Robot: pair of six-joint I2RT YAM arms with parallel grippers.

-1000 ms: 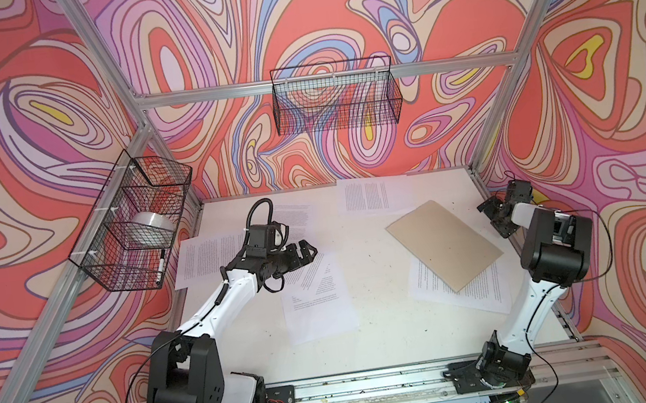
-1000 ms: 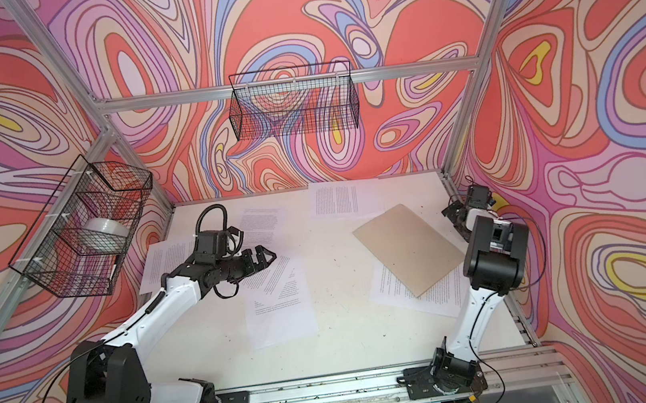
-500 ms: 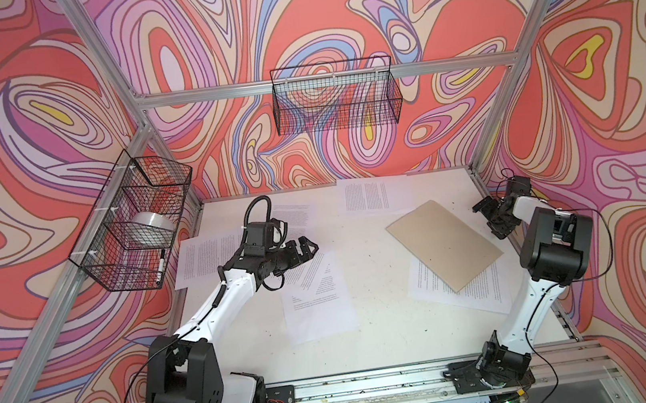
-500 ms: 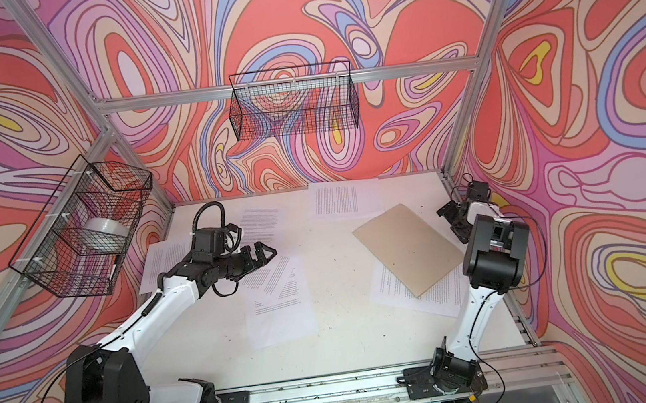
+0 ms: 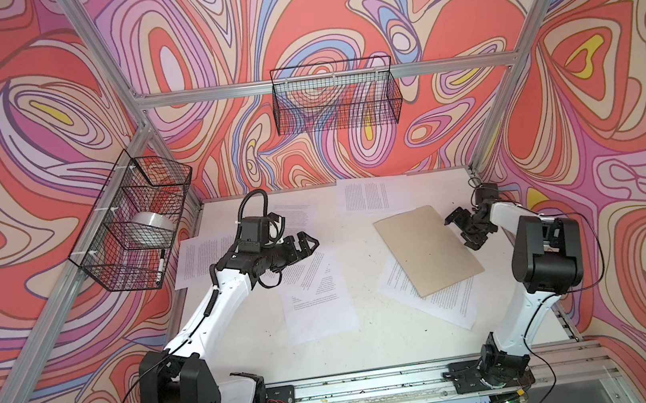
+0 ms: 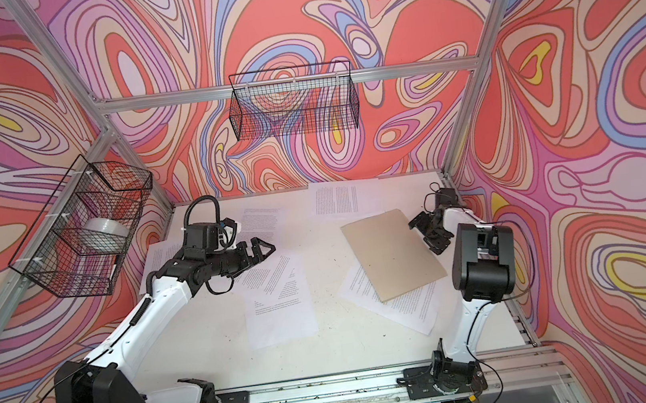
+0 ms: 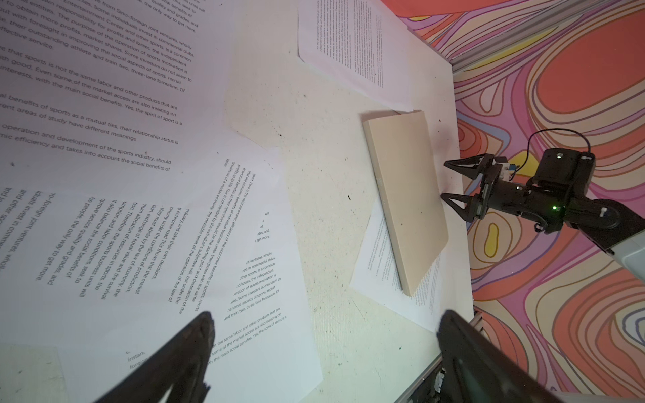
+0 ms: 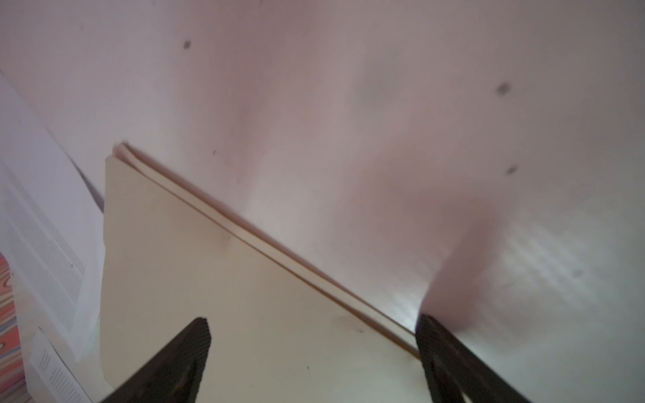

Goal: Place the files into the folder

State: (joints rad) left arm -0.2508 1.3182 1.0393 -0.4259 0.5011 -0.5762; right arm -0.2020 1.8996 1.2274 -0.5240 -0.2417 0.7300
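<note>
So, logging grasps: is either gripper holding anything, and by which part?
Nothing is held. The left gripper hangs open above the files; the right gripper stands open at the edge of the folder.

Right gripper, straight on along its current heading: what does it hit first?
Probably the folder: the open right gripper points at its nearest long edge. Whether it would come in above the cover is unclear.

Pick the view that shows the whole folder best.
A top view: the folder lies whole, closed and unobstructed, overlapping a printed sheet. The left wrist view shows it whole but far off and foreshortened; the right wrist view catches only one blurred corner and edge.
</note>
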